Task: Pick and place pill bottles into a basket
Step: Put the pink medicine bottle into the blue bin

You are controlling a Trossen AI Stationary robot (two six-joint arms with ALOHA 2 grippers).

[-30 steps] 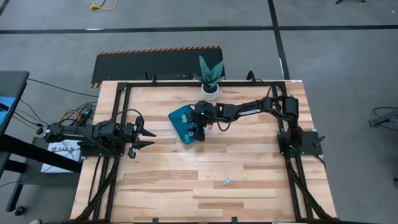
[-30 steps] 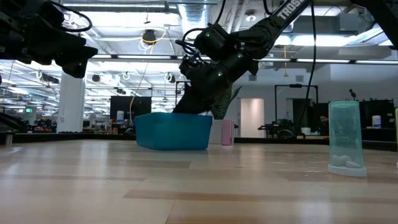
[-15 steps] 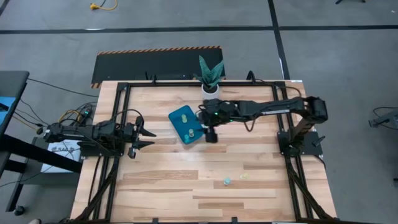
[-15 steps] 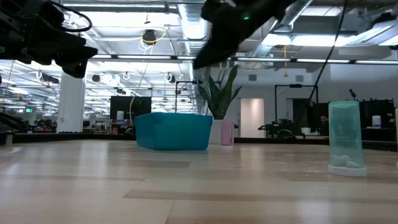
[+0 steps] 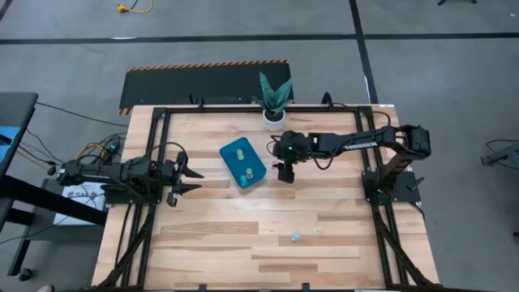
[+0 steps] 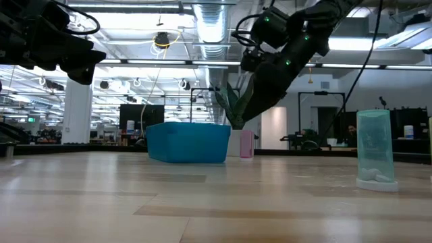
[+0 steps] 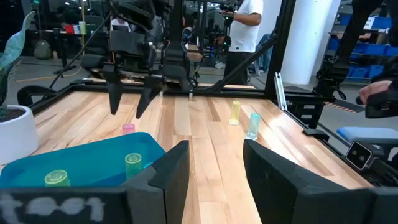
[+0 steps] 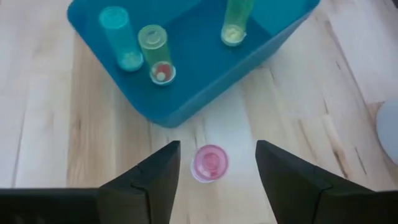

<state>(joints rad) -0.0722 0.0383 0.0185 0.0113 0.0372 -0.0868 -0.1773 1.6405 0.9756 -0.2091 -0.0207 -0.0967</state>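
Note:
The teal-blue basket (image 5: 243, 162) sits on the table's far middle and holds three pill bottles: one teal (image 8: 118, 37) and two yellow-green (image 8: 155, 53) (image 8: 236, 22). A pink pill bottle (image 8: 210, 163) stands upright on the table just right of the basket. My right gripper (image 8: 217, 149) hangs open above it, pointing down, its fingers on either side and clear of it; it also shows in the low view (image 6: 239, 116). A teal bottle (image 5: 297, 236) and a yellow bottle (image 5: 317, 230) stand near the table's front. My left gripper (image 5: 193, 175) waits open at the left.
A white pot with a green plant (image 5: 274, 113) stands at the far edge, behind the basket. A black frame (image 5: 154, 162) runs round the tabletop. Bare wood lies between the basket and the two front bottles. People show in the room beyond the table (image 7: 245, 28).
My right gripper has risen out of the basket, gone toward the table's right edge, and come down a little over the pink bottle. The bottles in the basket, which the gripper covered before, now show.

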